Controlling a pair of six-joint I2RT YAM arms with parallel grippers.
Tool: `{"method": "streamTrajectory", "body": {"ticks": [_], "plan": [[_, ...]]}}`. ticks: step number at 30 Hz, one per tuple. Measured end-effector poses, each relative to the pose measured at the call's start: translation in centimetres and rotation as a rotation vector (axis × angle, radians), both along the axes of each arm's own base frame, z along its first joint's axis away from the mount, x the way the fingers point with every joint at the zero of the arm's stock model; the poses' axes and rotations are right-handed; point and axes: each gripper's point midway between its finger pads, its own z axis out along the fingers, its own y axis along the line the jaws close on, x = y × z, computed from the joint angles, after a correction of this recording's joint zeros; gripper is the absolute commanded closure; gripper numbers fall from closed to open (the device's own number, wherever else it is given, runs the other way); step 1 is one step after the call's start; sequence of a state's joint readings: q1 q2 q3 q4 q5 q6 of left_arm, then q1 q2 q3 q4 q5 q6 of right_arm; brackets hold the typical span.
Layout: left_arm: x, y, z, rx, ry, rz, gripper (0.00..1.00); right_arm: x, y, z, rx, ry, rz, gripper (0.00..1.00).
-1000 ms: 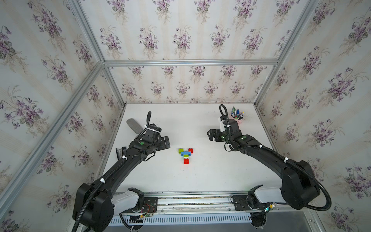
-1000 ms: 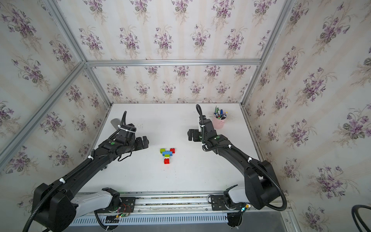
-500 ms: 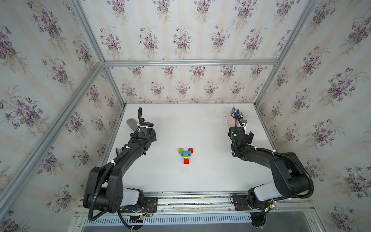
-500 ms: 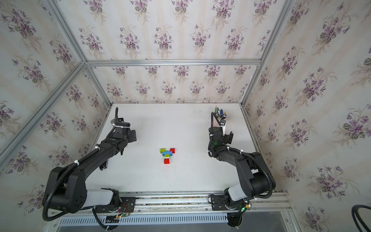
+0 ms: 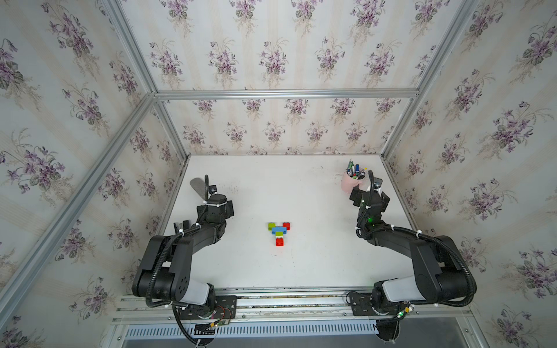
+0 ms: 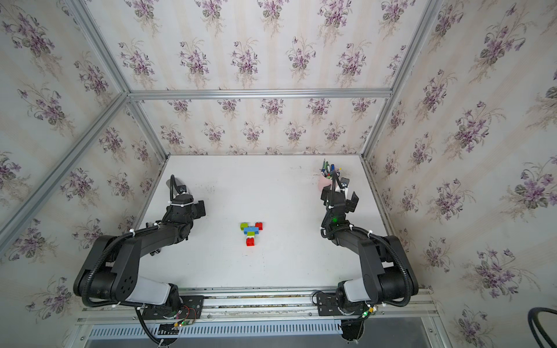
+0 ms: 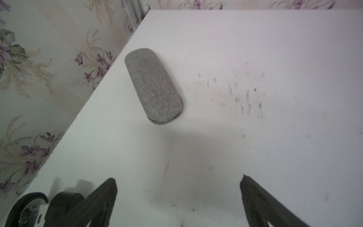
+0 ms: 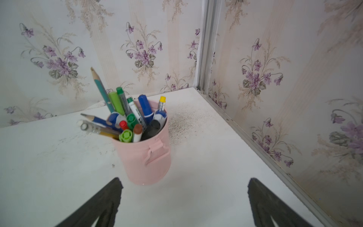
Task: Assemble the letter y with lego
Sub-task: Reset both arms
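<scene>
The letter y (image 5: 278,232) (image 6: 251,233) lies flat mid-table in both top views. It is joined lego with a lime green arm (image 5: 271,226), a red arm (image 5: 286,225), a blue crossbar (image 5: 278,230) and a green-then-red stem (image 5: 279,241). My left gripper (image 5: 217,208) (image 7: 177,177) hangs far left of it, open and empty over bare table. My right gripper (image 5: 369,197) (image 8: 184,178) is far right of it, open and empty, just short of the pink cup. Neither wrist view shows the bricks.
A grey fabric case (image 7: 154,85) (image 5: 197,186) lies by the left wall, ahead of the left gripper. A pink cup (image 8: 146,155) (image 5: 349,183) full of pens and pencils stands at the back right corner. Papered walls with metal rails (image 8: 204,49) enclose the table.
Both arms have drawn back from the middle toward the side walls and folded in. The grippers stay open. The brick letter has not moved.
</scene>
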State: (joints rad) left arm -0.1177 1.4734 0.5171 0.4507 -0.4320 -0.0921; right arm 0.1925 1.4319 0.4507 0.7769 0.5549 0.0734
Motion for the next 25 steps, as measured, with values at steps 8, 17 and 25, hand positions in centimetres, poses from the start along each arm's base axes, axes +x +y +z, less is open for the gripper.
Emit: {"method": "streamTrajectory", "body": {"ticks": [8,17,25], "plan": [[-0.4,-2.1,-1.5,-0.002,-0.046,-0.129,0.01,-3.7,-0.6,-5.1,0.003,-0.004,0.102,0.00],[0.5,-2.6,0.1,-0.004,-0.117,-0.154,0.01,-2.3,0.8,-2.3,0.032,-0.120,0.197,0.00],[0.6,-2.6,0.1,-0.004,-0.118,-0.154,0.01,-1.9,0.9,-2.3,0.040,-0.114,0.213,0.00]]}}
